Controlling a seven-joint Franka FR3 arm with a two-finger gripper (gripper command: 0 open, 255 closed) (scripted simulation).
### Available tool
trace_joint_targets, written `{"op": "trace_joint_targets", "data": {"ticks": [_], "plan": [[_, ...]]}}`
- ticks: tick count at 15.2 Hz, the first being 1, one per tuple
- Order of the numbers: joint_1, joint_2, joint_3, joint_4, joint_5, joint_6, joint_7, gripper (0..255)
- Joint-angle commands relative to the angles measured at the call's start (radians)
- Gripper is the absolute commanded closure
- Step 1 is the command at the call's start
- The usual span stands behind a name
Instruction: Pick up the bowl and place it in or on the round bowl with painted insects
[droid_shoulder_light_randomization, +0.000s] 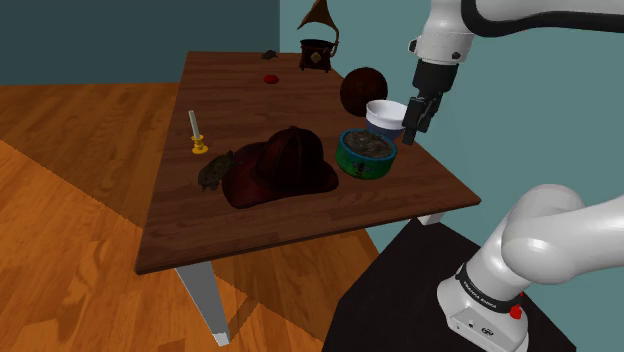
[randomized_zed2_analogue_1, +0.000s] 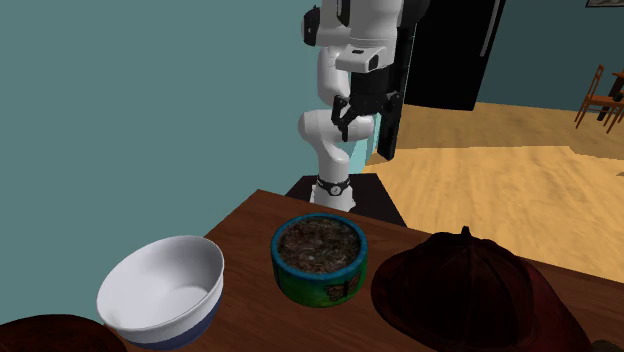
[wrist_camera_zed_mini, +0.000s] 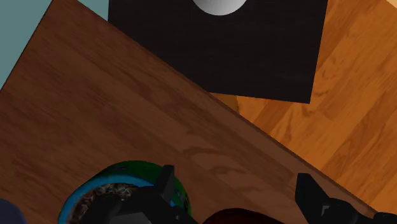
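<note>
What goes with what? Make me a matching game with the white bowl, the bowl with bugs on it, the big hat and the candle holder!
Things:
1. white bowl
2. painted bowl
3. hat
4. candle holder

Descriptions:
A. yellow base
B. dark red
C. green outside, with a butterfly on it
D. empty inside, blue underneath

Pairs: 1-D, 2-C, 3-B, 4-A
</note>
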Motion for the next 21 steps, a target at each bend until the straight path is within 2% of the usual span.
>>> {"op": "trace_joint_targets", "data": {"ticks": [1, 11, 21], "plan": [[0.000, 0.000, 0.000, 0.000, 0.000, 0.000, 0.000, 0], [-0.073, 0.290, -0.076, 0.082, -0.139, 0.206, -0.086, 0], [-0.134, 0.612, -0.142, 0.277, -0.238, 0.349, -0.144, 0]]}}
